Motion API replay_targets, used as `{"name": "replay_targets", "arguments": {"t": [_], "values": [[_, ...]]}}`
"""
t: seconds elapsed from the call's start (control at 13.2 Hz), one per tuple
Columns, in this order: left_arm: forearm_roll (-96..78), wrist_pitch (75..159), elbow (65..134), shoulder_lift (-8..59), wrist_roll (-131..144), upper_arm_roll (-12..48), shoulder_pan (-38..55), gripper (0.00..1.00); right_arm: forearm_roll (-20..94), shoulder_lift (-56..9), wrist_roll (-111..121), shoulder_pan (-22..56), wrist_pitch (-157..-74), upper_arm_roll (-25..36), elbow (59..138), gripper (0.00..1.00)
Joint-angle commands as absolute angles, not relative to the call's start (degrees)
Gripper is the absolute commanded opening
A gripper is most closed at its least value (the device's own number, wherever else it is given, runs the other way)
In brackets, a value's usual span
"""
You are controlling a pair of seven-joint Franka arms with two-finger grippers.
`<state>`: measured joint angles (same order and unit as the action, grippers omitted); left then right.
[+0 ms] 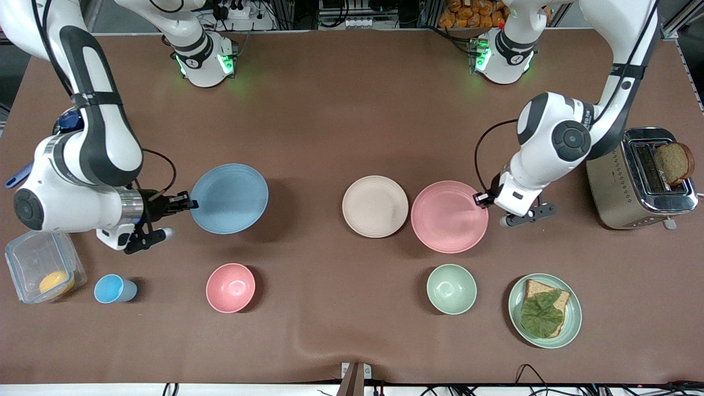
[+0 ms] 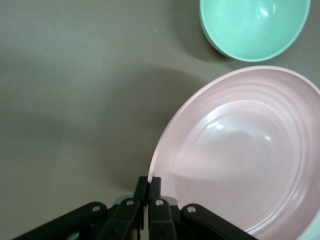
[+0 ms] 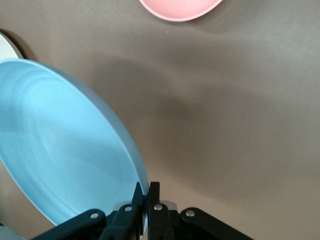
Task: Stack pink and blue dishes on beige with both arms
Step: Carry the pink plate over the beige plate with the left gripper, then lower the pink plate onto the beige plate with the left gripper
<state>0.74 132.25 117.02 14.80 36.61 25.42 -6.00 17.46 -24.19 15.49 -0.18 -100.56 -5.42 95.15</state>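
While fingers pinch rims, matte round pink plate [image 1: 448, 217] (ridged), blue plate [image 1: 230, 198] aloft

Surface: brown table [image 1: 330, 126].
Middle: beige plate [image 1: 375, 206] lies flat on it.
Row nearest the front camera: clear container [image 1: 38, 264] holding something orange, blue cup [image 1: 113, 289], pink bowl [image 1: 230, 287], green bowl [image 1: 451, 289], green plate [image 1: 572, 319] bearing bread with a leaf.
Left arm's end: silver toaster [image 1: 632, 181] with a slice in it.
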Motion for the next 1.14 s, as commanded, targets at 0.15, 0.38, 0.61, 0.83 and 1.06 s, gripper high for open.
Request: {"name": "replay_targets", "arguments": {"t": [0.15,0.38,0.61,0.83,1.06], "values": [[-3.95,132.89,116.54,16.96,41.56,29.44,-5.20,0.00,18.81,-22.94,6.43,4.65,-99.84,-5.01,95.54,0.00],[-3.96,133.85,116.28,18.71,44.90,29.53,-1.59,0.00,18.81,-23.12,5.10,5.27,-99.76,-5.10,95.98,0.00],[-3.87,137.80,116.02,22.66,45.35,29.62,0.08,0.00,18.81,-23.20,5.10,5.45,-99.84,-5.01,96.33,0.00],[-3.43,138.78,115.93,23.20,51.56,29.53,4.47,0.00,18.81,-23.38,5.10,5.45,-99.93,-5.01,96.33,0.00],[-3.17,138.78,116.89,23.47,53.61,29.44,6.68,0.00,18.81,-23.55,5.18,5.36,-100.11,-5.01,96.33,0.00]]}}
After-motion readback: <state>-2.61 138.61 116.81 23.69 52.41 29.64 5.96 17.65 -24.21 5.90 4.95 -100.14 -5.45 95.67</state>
